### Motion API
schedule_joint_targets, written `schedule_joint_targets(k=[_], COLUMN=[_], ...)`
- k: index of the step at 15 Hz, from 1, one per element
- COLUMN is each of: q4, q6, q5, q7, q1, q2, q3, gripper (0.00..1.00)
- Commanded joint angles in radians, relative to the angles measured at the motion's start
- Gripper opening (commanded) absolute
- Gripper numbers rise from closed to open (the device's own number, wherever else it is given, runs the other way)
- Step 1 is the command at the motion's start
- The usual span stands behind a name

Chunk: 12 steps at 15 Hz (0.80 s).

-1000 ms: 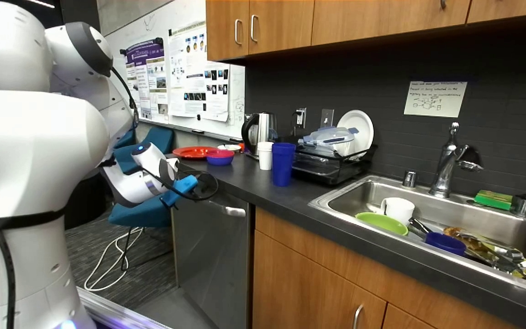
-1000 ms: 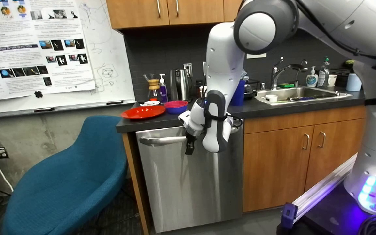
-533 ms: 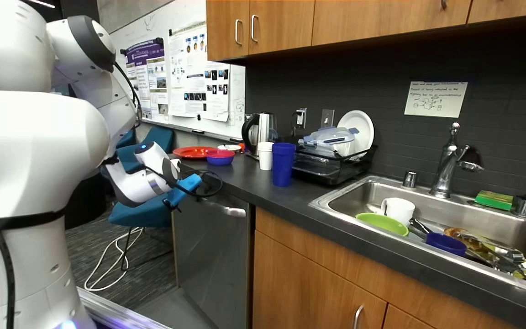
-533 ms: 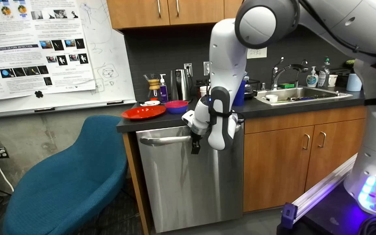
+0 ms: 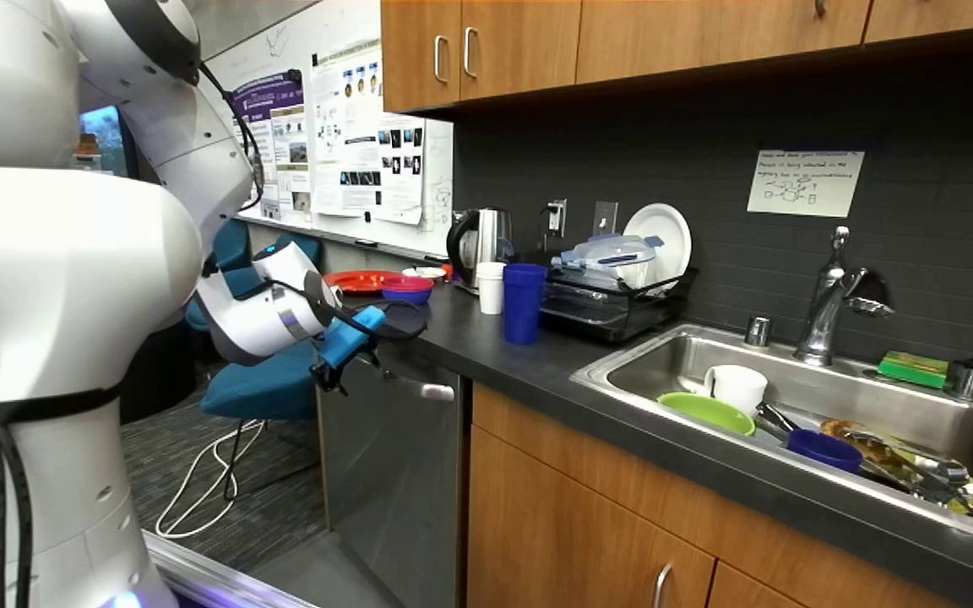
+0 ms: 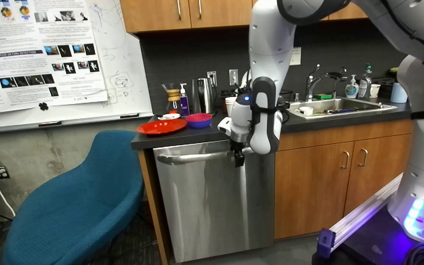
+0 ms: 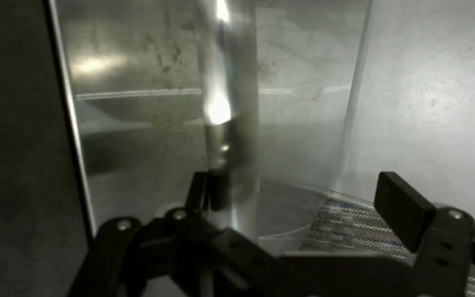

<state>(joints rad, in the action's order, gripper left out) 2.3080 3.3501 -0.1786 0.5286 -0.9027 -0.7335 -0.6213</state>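
My gripper is open in the wrist view, its two black fingers wide apart. A shiny metal bar handle runs between them, close to the left finger. I cannot tell whether that finger touches it. The right finger stands well away from the handle. The handle also shows in an exterior view across the top of a closed stainless steel dishwasher door. There the gripper points down in front of the handle's right part. It holds nothing that I can see.
The dark counter lies above the door. On it are a red plate, stacked bowls, a blue cup and a dish rack. A sink holds dishes. A teal chair stands beside the dishwasher.
The arm and gripper have moved to the right along the handle and slightly up. The dishwasher door and the counter things have not moved.
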Motion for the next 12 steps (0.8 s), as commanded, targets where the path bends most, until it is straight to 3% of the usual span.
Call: schedule_joint_targets(k=[1, 3, 8, 11, 12], q4=[0.151, 0.175, 0.205, 0.208, 0.225], q6=[-0.187, -0.310, -0.519, -0.539, -0.483], q5=[-0.090, -0.165, -0.405, -0.561, -0.502], q7=[0.003, -0.025, -0.136, -0.250, -0.219], q1=[-0.083, -0.105, -0.065, -0.005, -0.084], q2=[0.169, 0.229, 0.373, 0.434, 0.420], q3=[-0.050, -0.060, 0.005, 0.065, -0.003], gripper=[1.00, 1.00, 1.00, 1.00, 1.00])
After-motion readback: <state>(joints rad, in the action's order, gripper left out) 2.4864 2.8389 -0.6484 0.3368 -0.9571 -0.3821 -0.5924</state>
